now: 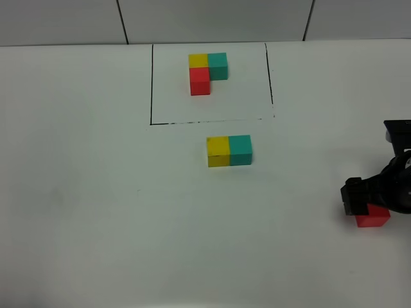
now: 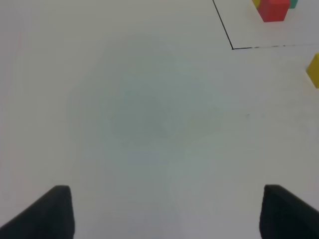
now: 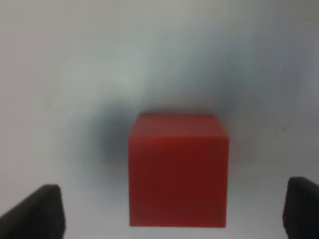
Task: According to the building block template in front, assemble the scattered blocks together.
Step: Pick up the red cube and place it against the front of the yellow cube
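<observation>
Hovering with its jaws spread wide, the right gripper (image 3: 169,211) had the red cube (image 3: 177,169) between its fingers, touching neither. The yellow cube (image 1: 218,152) and teal cube (image 1: 241,149) sat joined side by side well away from it, toward the left arm's side, with the framed template (image 1: 207,72) beyond them. The left gripper (image 2: 167,216) was also wide open over the table (image 1: 96,192), gripping nothing.

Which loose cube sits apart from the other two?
The red cube, alone at the open right gripper; yellow cube and teal cube touch side by side.
</observation>
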